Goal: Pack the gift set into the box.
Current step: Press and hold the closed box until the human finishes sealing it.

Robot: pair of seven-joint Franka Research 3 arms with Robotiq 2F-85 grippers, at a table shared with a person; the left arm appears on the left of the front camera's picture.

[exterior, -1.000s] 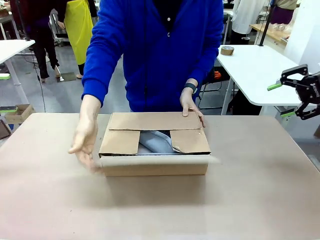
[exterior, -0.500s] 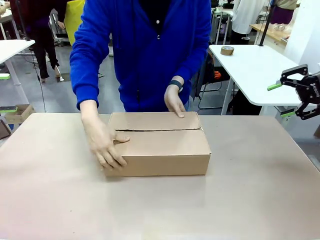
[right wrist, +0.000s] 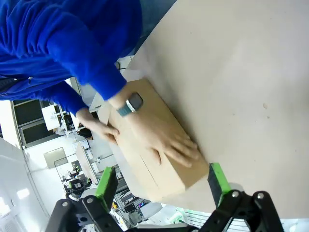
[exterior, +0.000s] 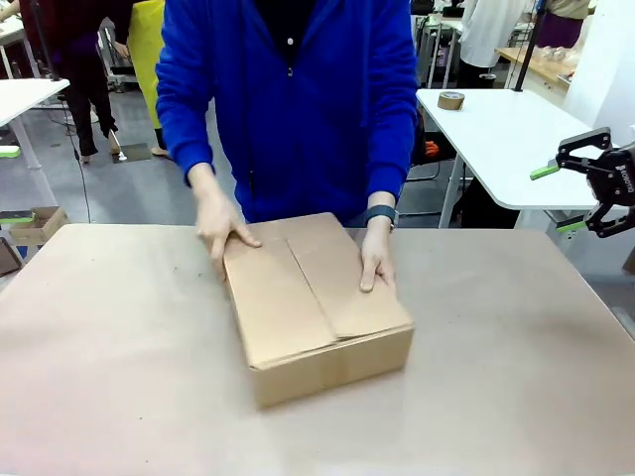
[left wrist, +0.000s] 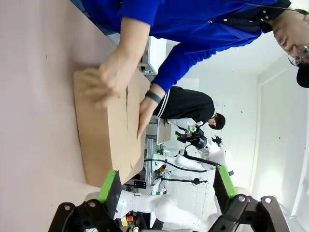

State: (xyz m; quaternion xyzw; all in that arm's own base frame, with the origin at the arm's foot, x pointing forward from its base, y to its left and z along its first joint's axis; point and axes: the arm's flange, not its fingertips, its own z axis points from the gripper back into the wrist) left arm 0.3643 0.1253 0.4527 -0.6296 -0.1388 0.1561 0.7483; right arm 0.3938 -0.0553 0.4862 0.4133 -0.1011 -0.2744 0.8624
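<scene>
The box (exterior: pixel 317 307) lies in the middle of the table with all its flaps folded shut, turned so a short side faces me. The gift set is hidden inside it. A person in a blue top rests one hand (exterior: pixel 223 230) on the far left corner and the other hand (exterior: pixel 377 260) on the box's right side. My right gripper (exterior: pixel 556 198) hangs open off the table's right edge, far from the box. Its wrist view has the box (right wrist: pixel 145 169) beyond its open fingers (right wrist: pixel 162 180). My left gripper (left wrist: pixel 166 183) is open too, short of the box (left wrist: pixel 108 140).
The brown table top (exterior: pixel 516 377) has free room all around the box. A white table (exterior: pixel 496 139) with a roll of tape (exterior: pixel 450 99) stands behind at the right. A small carton (exterior: pixel 35 223) sits on the floor at the far left.
The person folded the last flaps down over the contents, then swung the closed box round so its seam now runs towards me. My right gripper has stayed still.
</scene>
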